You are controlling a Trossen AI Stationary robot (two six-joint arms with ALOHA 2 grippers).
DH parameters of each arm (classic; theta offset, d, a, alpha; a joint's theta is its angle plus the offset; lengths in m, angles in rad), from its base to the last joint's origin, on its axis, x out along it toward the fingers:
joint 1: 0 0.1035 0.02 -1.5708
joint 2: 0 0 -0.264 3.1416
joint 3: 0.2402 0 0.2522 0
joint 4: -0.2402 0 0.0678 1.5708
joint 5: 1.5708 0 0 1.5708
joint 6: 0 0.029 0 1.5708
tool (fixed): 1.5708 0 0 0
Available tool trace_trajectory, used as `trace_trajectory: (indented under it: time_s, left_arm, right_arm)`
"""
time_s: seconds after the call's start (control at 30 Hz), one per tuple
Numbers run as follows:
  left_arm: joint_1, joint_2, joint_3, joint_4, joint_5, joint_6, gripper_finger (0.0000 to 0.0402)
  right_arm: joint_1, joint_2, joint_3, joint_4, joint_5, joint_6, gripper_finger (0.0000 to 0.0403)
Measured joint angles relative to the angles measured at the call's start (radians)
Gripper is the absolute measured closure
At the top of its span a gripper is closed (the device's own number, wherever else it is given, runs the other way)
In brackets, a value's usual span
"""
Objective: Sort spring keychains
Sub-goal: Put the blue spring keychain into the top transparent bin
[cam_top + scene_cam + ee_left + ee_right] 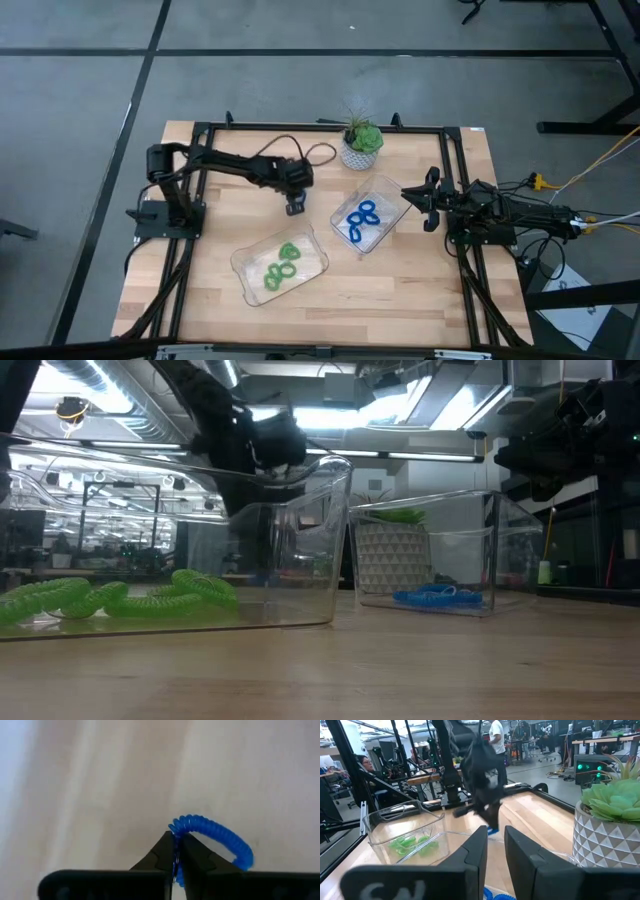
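Blue spring keychain [215, 836] pinched in closed left hand [295, 207] above bare counter [400, 290], between potted plant [361, 145] and two clear trays [282, 262] [370, 215] holding green and blue coils; right hand [428, 200], slightly parted, empty, by counter's right edge.

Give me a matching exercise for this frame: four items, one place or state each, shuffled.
1. left gripper
2. right gripper
3. green keychains
4. potted plant

A. in the clear tray nearer the table's front
B. at the table's back edge
C. shut on a blue keychain
D. at the side of the tray holding blue coils

Pairs: 1-C, 2-D, 3-A, 4-B
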Motion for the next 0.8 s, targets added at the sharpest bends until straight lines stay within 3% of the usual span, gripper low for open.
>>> trace_trajectory:
  time_s: [0.57, 0.8]
  left_arm:
    - [0.068, -0.320, 0.003, 0.032, -0.143, -0.113, 0.0388]
    - [0.073, -0.437, 0.004, 0.115, -0.233, -0.133, 0.0388]
  right_arm:
    - [0.000, 0.000, 0.000, 0.000, 0.000, 0.000, 0.0336]
    - [0.000, 0.000, 0.000, 0.000, 0.000, 0.000, 0.0336]
